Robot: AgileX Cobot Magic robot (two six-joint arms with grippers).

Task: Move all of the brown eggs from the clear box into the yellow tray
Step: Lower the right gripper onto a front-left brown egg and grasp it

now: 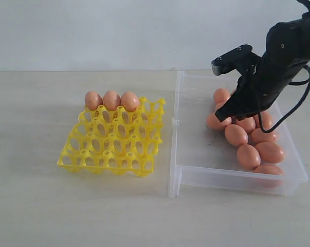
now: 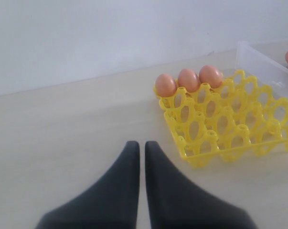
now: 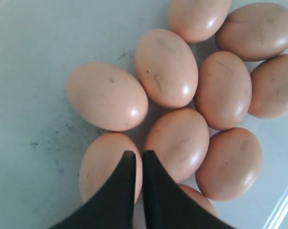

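Hovering above the orange-brown eggs [image 3: 166, 67] clustered inside the shallow clear plastic box [image 1: 196, 149], right gripper [image 3: 135, 157] is pinched closed, empty. Three more eggs [image 1: 111, 100] occupy the yellow lattice tray [image 1: 113, 149] beside that box. Left gripper [image 2: 138, 145] likewise closed, empty. Black arm [image 1: 278, 56] hides part of the cluster.

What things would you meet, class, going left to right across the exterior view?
Yellow tray with three brown eggs in its far row → clear box's left wall → pile of brown eggs inside it.
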